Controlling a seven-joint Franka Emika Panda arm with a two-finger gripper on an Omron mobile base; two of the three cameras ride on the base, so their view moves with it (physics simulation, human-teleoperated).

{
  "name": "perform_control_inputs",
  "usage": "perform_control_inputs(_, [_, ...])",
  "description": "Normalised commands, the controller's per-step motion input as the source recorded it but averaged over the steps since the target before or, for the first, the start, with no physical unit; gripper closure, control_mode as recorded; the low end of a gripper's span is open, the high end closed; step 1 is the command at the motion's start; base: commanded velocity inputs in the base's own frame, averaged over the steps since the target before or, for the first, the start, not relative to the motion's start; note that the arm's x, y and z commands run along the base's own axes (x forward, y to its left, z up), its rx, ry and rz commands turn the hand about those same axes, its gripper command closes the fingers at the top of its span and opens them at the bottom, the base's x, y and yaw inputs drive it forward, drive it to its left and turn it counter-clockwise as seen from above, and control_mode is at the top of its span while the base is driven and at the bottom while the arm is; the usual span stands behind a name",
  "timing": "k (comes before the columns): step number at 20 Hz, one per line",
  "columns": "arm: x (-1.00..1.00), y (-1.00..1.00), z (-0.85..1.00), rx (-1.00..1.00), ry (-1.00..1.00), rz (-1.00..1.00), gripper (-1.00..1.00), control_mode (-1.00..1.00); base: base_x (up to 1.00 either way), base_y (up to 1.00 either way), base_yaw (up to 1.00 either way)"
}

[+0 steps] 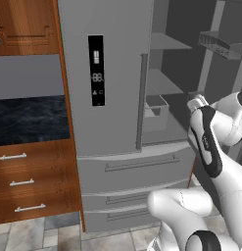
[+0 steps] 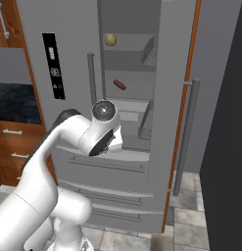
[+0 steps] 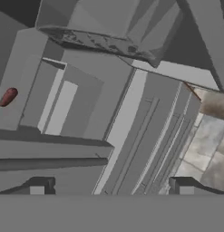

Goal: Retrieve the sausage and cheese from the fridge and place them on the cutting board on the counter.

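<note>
Wide-open hand (image 3: 111,186) before fridge (image 2: 127,147) shelves

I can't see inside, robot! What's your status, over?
Gripper open, empty. Fridge right door open; sausage and cheese on shelves. Nothing in the way.

Fridge (image 2: 130,49) shelves: cheese (image 2: 110,40) on upper, sausage (image 2: 119,85) on middle.

cheese (image 2: 110,40) shelved above sausage (image 2: 119,85) in fridge (image 2: 127,59)
</note>
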Motion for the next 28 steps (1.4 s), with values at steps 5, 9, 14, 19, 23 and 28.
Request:
perform_control_inputs(5, [0.06, 0.56, 0.05, -0.14, 0.00, 0.44, -1.00, -1.00, 0.00, 0.00, 0.00])
perform_control_inputs(9, [0.20, 0.64, 0.08, -0.16, 0.02, 0.26, -1.00, -1.00, 0.00, 0.00, 0.00])
perform_control_inputs(14, [0.38, 0.62, 0.03, -0.23, 0.01, 0.14, -1.00, -1.00, 0.00, 0.00, 0.00])
perform_control_inputs(19, [0.53, 0.56, -0.01, -0.28, -0.03, 0.08, -1.00, -1.00, 0.00, 0.00, 0.00])
perform_control_inputs(23, [0.62, 0.10, 0.00, -0.20, 0.09, 0.03, -1.00, -1.00, 0.00, 0.00, 0.00])
perform_control_inputs(28, [0.54, 0.00, -0.02, -0.16, 0.01, 0.00, -1.00, -1.00, 0.00, 0.00, 0.00])
